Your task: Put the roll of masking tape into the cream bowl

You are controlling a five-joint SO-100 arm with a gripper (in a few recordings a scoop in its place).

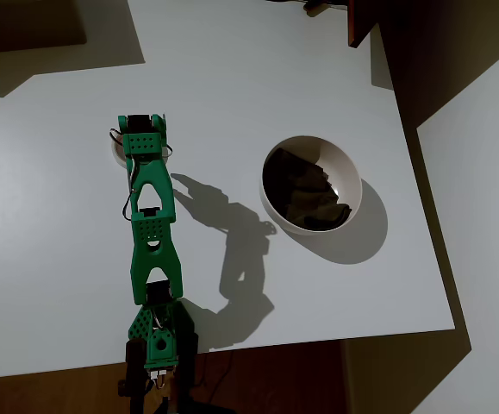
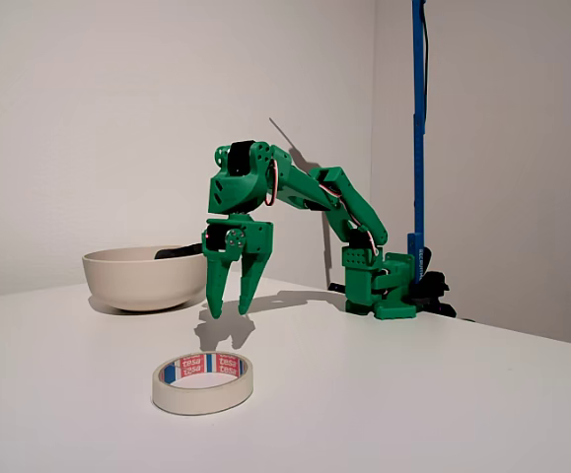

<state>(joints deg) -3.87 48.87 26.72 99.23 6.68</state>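
My green hand [image 2: 230, 311] hangs fingertips-down with its fingers parted a little and nothing between them, above the white counter [image 2: 413, 394], with the roll of masking tape [image 2: 203, 382] lying flat nearer the camera and the cream bowl [image 2: 144, 277] behind at the left.

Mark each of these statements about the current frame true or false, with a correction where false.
1. The roll of masking tape lies flat on the table. True.
2. The end effector is clamped on the tape. False: it hangs above the table with its fingers apart, holding nothing.
3. The cream bowl has something dark inside. True.
4. The tape already sits in the bowl. False: it is on the table, apart from the bowl.
5. The bowl lies tipped on its side. False: in the fixed view it stands upright on the table.
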